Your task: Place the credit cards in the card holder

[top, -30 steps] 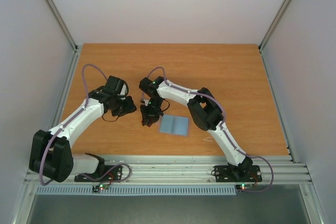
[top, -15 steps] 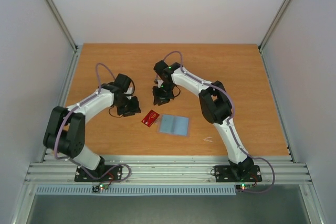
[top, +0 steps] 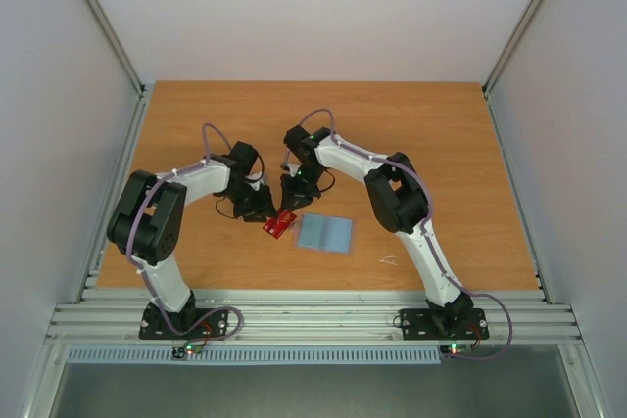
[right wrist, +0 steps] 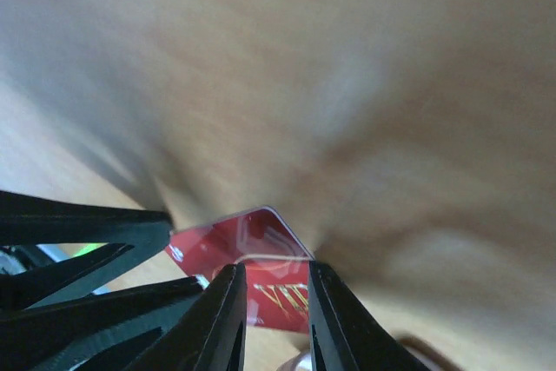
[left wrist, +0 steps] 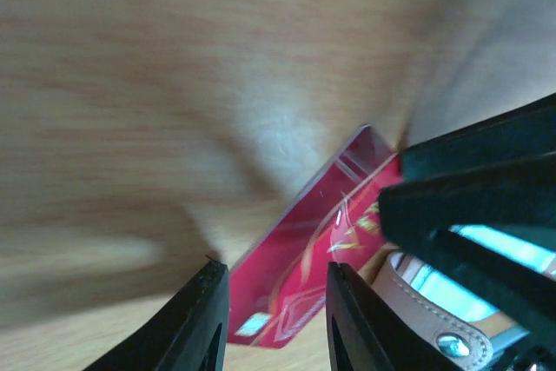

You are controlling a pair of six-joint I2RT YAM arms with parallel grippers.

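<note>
Red credit card [top: 280, 224] lay flat on tabletop [top: 431, 144], just beside card holder [top: 324, 233], red face up. Left end effector [left wrist: 274, 268] and right end effector [right wrist: 274, 268] hung close over the card, jaws narrowly parted, gripping nothing.

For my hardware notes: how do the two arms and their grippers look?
The left arm and right arm have white links with black joints. A lilac cable loops along each. The fingers are black and flat. Small green and red lights glow at the bases.
</note>
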